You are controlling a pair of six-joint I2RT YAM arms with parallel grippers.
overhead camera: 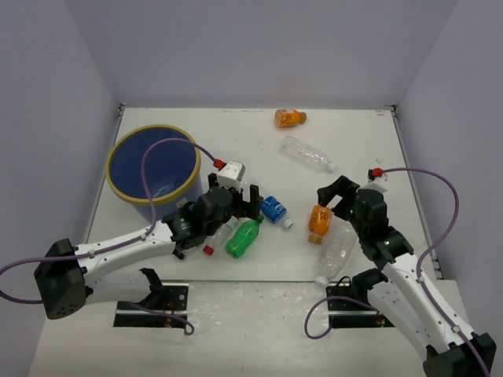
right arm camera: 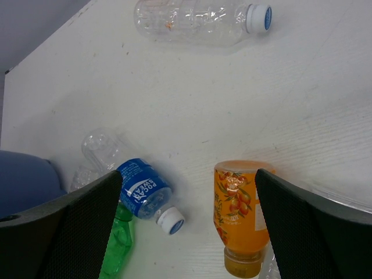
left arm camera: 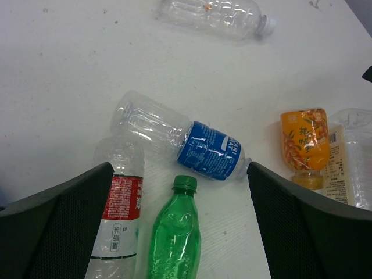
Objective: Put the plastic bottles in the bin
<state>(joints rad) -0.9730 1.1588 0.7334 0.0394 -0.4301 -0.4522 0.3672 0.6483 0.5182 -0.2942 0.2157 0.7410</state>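
The bin, blue with a yellow rim, stands at the back left. Beside it my left gripper hangs open over three lying plastic bottles: a green one between its fingers, a red-labelled one at the left finger, a blue-labelled one just ahead. My right gripper is open above a stubby orange bottle, which lies by its right finger. A large clear bottle lies beside the orange one.
Farther back lie a plain clear bottle and a second orange bottle. White walls close the table on three sides. My left wrist's small white mount with a red cap sits right of the bin. Purple cables arc over both arms.
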